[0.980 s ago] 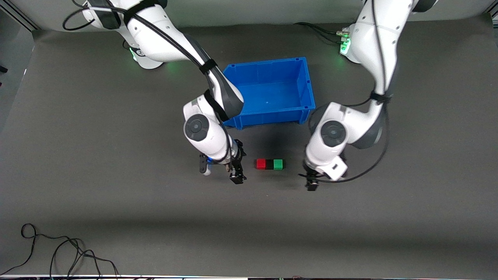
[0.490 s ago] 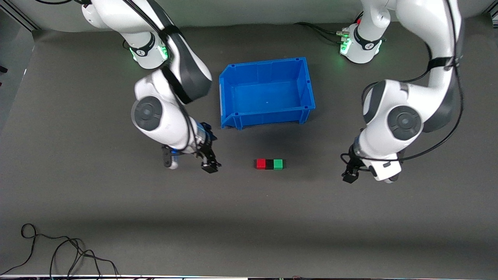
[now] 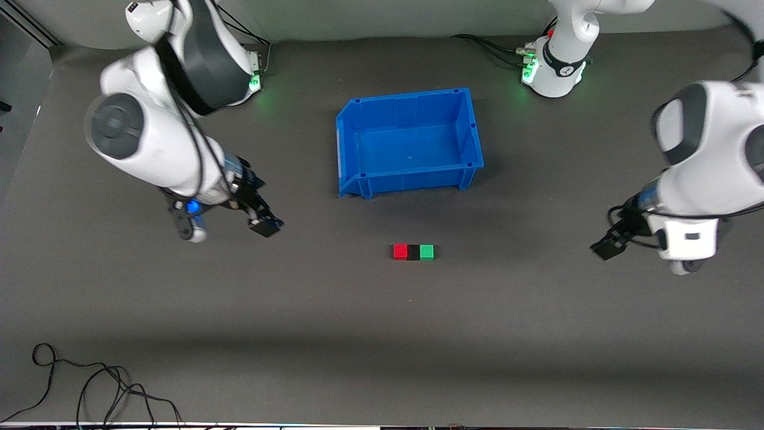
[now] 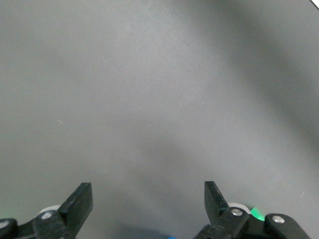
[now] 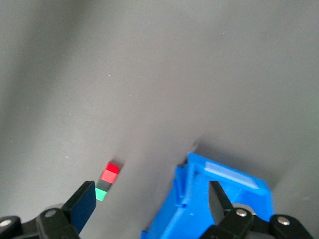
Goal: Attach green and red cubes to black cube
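The red cube (image 3: 400,251), the black cube (image 3: 413,252) and the green cube (image 3: 427,252) lie touching in one row on the grey mat, the black one in the middle, nearer to the front camera than the blue bin. The right wrist view also shows the red cube (image 5: 112,172), the black cube (image 5: 104,185) and the green cube (image 5: 101,194). My right gripper (image 3: 262,226) (image 5: 150,199) is open and empty over bare mat, toward the right arm's end. My left gripper (image 3: 606,248) (image 4: 147,199) is open and empty over bare mat, toward the left arm's end.
An empty blue bin (image 3: 412,179) stands mid-table, farther from the front camera than the cubes; it also shows in the right wrist view (image 5: 232,177). Loose black cables (image 3: 89,388) lie at the mat's near edge, toward the right arm's end.
Both arms have drawn back from the row of cubes, each toward its own end of the table, and risen. The three cubes have not moved.
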You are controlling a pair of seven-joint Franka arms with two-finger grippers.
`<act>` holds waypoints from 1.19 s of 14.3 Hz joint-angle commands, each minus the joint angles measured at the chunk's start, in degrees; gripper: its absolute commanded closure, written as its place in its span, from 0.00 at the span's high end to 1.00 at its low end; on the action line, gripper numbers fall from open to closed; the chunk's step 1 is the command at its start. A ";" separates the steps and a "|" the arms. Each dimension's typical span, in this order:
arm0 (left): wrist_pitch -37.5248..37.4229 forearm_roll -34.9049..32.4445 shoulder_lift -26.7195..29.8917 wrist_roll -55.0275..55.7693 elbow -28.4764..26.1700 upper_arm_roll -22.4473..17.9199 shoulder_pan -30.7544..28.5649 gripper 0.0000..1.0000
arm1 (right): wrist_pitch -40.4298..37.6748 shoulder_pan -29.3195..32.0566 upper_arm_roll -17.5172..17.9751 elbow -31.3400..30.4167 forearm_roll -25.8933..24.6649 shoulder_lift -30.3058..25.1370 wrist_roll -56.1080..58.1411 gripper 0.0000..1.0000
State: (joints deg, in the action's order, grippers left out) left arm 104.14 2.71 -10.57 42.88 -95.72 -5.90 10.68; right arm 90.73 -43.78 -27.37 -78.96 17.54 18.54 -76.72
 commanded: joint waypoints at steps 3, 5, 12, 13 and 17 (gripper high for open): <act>-2.18 -0.34 4.59 -17.54 -2.10 0.53 -4.87 1.00 | -1.08 3.59 0.38 -9.71 -8.56 -12.63 14.46 1.00; -3.06 -0.52 5.38 -26.66 -1.75 0.45 -5.06 1.00 | -1.26 9.72 3.96 -11.82 -10.50 -16.06 22.54 1.00; -4.38 -5.96 6.88 -48.86 -0.08 0.62 -4.88 1.00 | -3.01 39.52 25.85 -11.13 -15.87 -19.59 51.27 1.00; -4.64 -5.97 6.88 -48.42 0.01 0.62 -4.88 1.00 | -3.01 42.17 27.26 -10.52 -16.31 -19.59 56.54 1.00; -4.82 -5.18 6.62 -47.63 0.97 0.62 -4.97 1.00 | -2.22 46.23 27.54 -10.25 -16.40 -19.51 69.49 1.00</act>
State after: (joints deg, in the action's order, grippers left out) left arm 100.73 -2.07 -4.27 -4.54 -95.89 -5.48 5.71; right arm 87.90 0.80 -1.04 -89.08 2.51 -0.19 -12.66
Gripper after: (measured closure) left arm 0.000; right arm 0.000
